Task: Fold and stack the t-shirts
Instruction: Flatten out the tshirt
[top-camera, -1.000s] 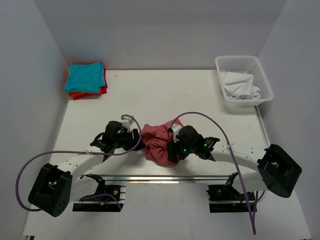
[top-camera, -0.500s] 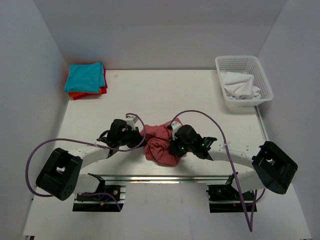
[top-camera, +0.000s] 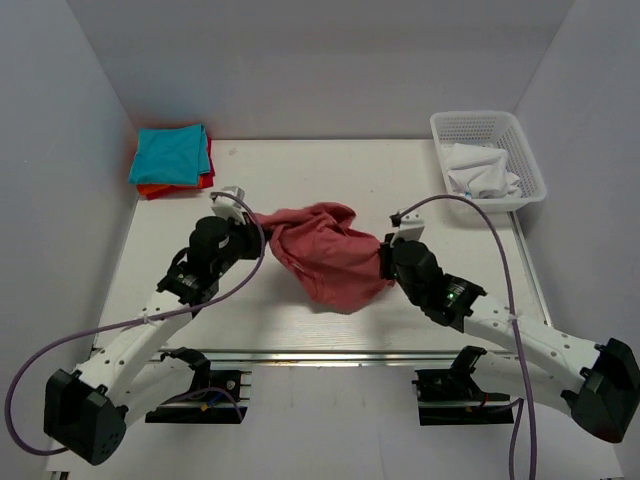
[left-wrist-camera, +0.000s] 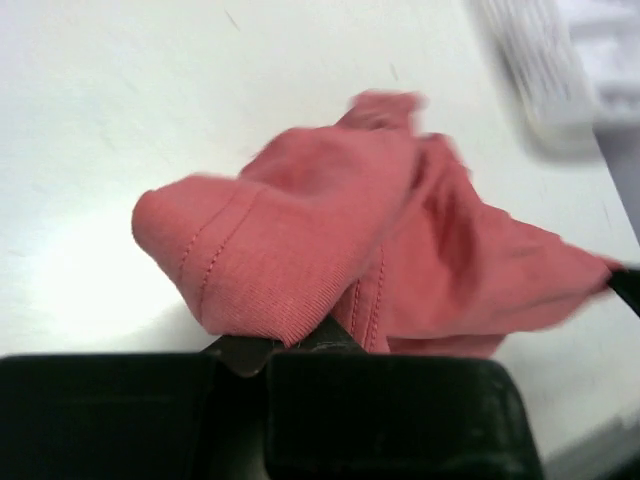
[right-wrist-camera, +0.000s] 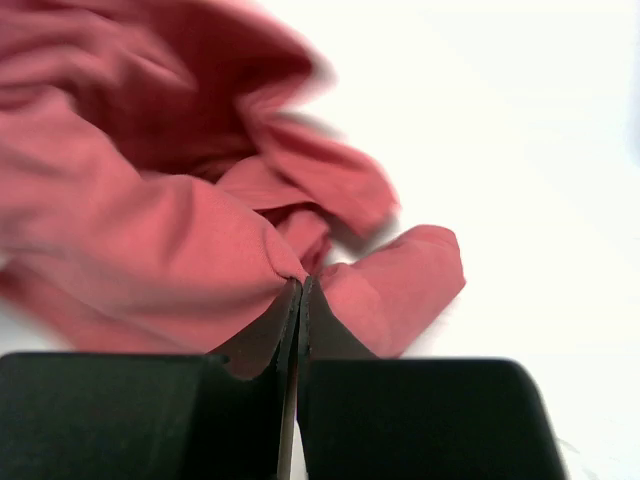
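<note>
A dusty salmon-red t-shirt (top-camera: 328, 252) hangs stretched between my two grippers over the middle of the table. My left gripper (top-camera: 250, 222) is shut on its left edge; in the left wrist view a hemmed fold of the shirt (left-wrist-camera: 260, 270) sits in the shut jaws (left-wrist-camera: 290, 345). My right gripper (top-camera: 385, 252) is shut on the shirt's right side, and in the right wrist view the cloth (right-wrist-camera: 200, 240) is pinched at the fingertips (right-wrist-camera: 300, 285). Folded t-shirts are stacked at the far left corner, a teal one (top-camera: 172, 153) on top of red and orange ones (top-camera: 160, 188).
A white lattice basket (top-camera: 487, 128) with white cloth (top-camera: 482, 170) in it stands at the far right corner. The arms' bases and cables lie along the near edge. Grey walls close in the table on three sides.
Both grippers have shut on the salmon-red shirt, then moved away from the near edge and apart, lifting and spreading the bunched shirt between them.
</note>
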